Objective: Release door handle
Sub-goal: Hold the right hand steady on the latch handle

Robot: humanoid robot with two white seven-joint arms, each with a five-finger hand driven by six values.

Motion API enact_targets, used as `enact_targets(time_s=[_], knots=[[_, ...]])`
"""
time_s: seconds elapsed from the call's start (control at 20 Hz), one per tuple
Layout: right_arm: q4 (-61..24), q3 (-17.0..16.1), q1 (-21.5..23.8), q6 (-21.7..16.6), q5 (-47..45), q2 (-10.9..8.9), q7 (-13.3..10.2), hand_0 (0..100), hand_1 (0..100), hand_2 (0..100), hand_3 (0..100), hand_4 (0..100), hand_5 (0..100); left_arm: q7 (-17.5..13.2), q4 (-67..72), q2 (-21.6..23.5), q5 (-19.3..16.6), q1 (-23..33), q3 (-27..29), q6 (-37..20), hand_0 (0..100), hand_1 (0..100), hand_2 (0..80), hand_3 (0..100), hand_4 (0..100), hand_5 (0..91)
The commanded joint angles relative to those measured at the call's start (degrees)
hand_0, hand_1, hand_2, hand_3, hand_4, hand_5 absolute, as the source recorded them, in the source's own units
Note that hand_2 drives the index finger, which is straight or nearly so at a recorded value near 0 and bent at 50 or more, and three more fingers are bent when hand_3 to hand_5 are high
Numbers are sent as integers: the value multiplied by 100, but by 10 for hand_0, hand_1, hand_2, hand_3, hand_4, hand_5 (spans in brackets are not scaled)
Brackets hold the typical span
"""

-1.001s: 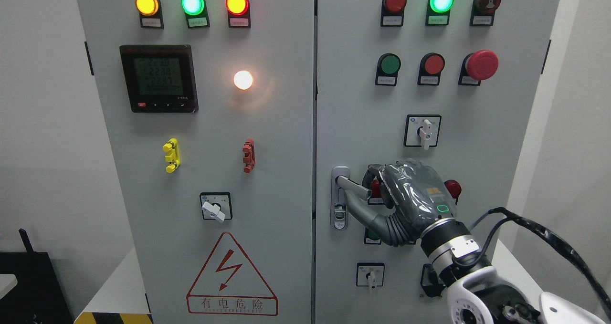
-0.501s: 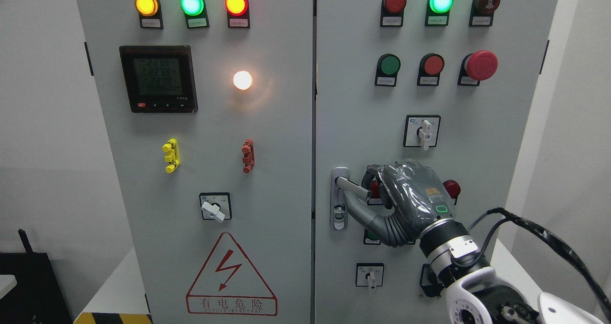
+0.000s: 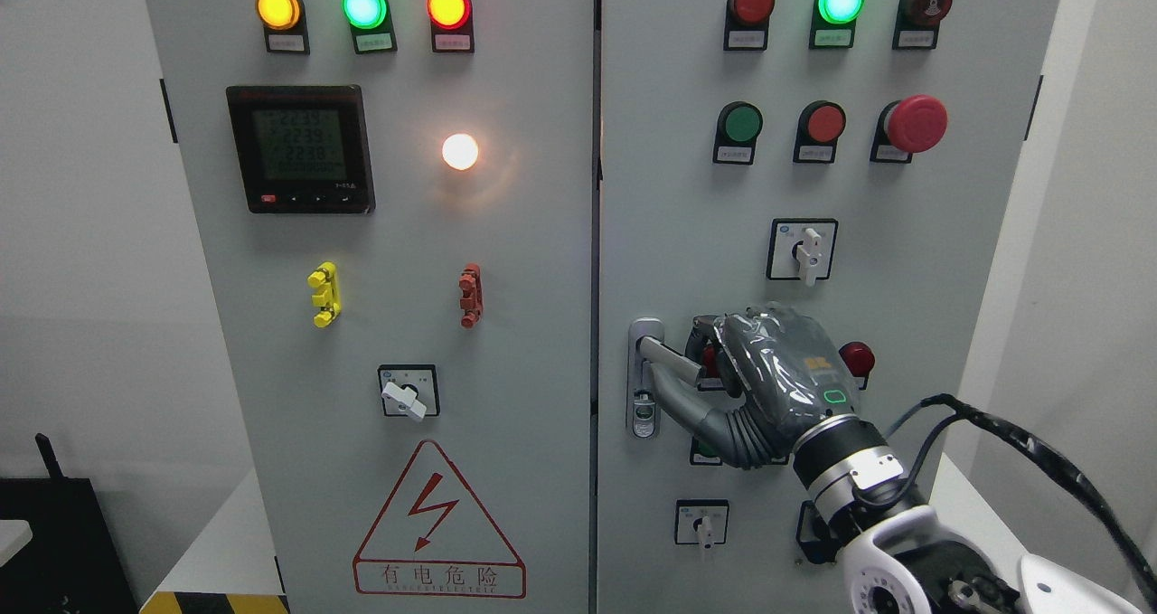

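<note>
The door handle is seen on the left edge of the right-hand cabinet door, its silver lever swung out from the handle's backplate and pointing to the right and slightly down. The right hand, wrapped in a grey cover, is held at the free end of that lever; its fingers are curled over the lever's tip from above while the thumb is stretched beneath it toward the backplate, so the lever is still gripped. Compared with half a second ago, very little is changed: the hand is found almost where it was, shifted only slightly downward, and the grasp is not visibly loosened. The controls on the right door appear a touch further to the right than before, which may be a small movement of the door or only of the camera; that cannot be told. A red button is partly hidden behind the hand, and a white selector switch is seen above it. The left door is unchanged, with its digital meter and the triangular warning sign in place. The left hand is not shown.
</note>
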Motion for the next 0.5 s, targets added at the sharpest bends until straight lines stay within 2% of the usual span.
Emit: enact_targets(time_s=[0.0,0.45], knots=[[2,3,-7,-1,1,2,15,421,183,660,1000,1000,1000,5,-176,0,-5,0,0,2,120,389,0,0,0,0],[10,-14,-16,8,1,2,15,424,183,677,1000,1000,1000,5,-176,0,-5,0,0,2,120,389,0,0,0,0]])
